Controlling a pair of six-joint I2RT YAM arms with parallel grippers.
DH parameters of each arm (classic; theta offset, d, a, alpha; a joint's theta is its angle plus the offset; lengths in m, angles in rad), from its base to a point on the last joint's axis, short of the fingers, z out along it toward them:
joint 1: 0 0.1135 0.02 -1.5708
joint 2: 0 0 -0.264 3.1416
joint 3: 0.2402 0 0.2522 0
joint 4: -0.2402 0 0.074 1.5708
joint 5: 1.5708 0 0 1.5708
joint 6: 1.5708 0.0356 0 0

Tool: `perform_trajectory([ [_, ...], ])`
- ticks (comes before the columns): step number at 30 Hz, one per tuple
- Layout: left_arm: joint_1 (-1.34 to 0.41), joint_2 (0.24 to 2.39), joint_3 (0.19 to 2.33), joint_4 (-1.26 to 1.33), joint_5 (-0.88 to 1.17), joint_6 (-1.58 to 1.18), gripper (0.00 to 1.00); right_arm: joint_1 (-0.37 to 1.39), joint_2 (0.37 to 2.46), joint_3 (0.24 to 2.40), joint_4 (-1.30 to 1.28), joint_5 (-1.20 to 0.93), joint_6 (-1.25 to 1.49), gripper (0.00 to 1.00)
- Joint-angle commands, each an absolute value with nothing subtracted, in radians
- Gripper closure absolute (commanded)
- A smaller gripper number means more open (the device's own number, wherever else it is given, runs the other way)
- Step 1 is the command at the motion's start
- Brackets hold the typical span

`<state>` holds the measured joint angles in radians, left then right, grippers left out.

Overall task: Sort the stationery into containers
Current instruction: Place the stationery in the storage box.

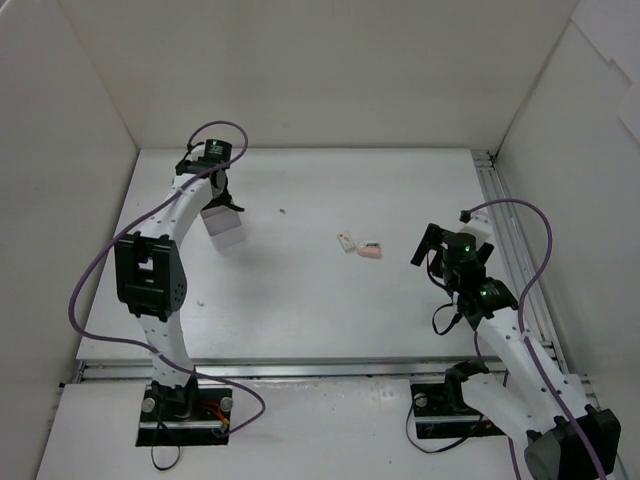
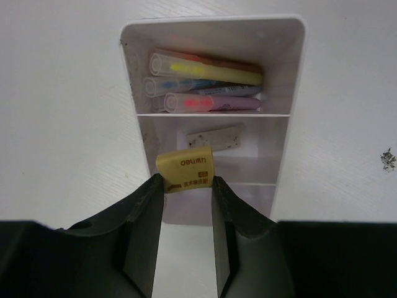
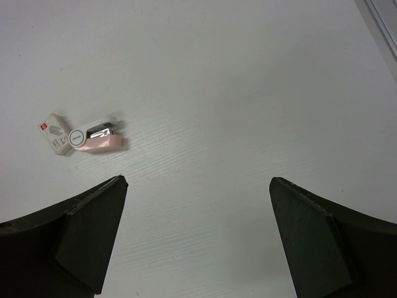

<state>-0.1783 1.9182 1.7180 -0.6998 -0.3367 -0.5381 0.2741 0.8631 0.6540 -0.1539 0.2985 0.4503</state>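
My left gripper (image 2: 188,183) is shut on a beige eraser (image 2: 185,170) and holds it just above the white organizer (image 2: 298,74), over the divider between its middle and near compartments. The far compartment holds yellow (image 2: 211,69), blue (image 2: 186,85) and pink (image 2: 208,102) pens. The middle compartment holds a white eraser (image 2: 214,138). In the top view the left gripper (image 1: 222,200) is over the organizer (image 1: 226,232) at the back left. My right gripper (image 3: 197,183) is open and empty above bare table. A small white box of staples and a pink item (image 3: 98,138) lie touching, ahead and to its left.
In the top view the white box of staples and the pink item (image 1: 369,250) lie mid-table, left of the right gripper (image 1: 440,250). A dark speck of debris (image 2: 388,159) lies right of the organizer. White walls enclose the table; a rail (image 1: 510,240) runs along its right edge.
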Motion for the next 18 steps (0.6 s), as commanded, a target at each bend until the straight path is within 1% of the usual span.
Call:
perform_trajectory([
  [1,-0.181,1.927,1.786,-0.695,-0.342,-0.511,0.93,0.265,0.859,0.675,-0.109,0.314,0.440,0.02],
  [5,-0.181,1.942,1.793,-0.695,-0.339,-0.514,0.93,0.265,0.861,0.673,-0.109,0.321,0.440,0.02],
  [8,-0.172,1.951,1.795,-0.689,-0.339,-0.522,0.88,0.267,0.859,0.673,-0.109,0.318,0.440,0.02],
  [9,-0.172,1.956,1.798,-0.689,-0.342,-0.525,0.77,0.265,0.859,0.672,-0.110,0.318,0.440,0.02],
  [10,-0.172,1.959,1.801,-0.689,-0.338,-0.525,0.74,0.264,0.858,0.673,-0.110,0.316,0.440,0.02],
  [11,-0.172,1.959,1.802,-0.692,-0.337,-0.525,0.62,0.267,0.857,0.672,-0.110,0.316,0.440,0.02],
  [13,-0.172,1.954,1.807,-0.695,-0.328,-0.525,0.43,0.265,0.854,0.672,-0.110,0.318,0.440,0.02],
  [14,-0.172,1.942,1.798,-0.695,-0.327,-0.528,0.29,0.265,0.850,0.670,-0.110,0.314,0.440,0.02],
  [15,-0.181,1.931,1.793,-0.695,-0.330,-0.528,0.21,0.267,0.850,0.670,-0.110,0.314,0.440,0.02],
  [17,-0.193,1.910,1.783,-0.692,-0.340,-0.525,0.10,0.265,0.850,0.670,-0.109,0.311,0.440,0.02],
  [18,-0.210,1.887,1.772,-0.690,-0.354,-0.522,0.07,0.267,0.848,0.670,-0.109,0.311,0.440,0.02],
])
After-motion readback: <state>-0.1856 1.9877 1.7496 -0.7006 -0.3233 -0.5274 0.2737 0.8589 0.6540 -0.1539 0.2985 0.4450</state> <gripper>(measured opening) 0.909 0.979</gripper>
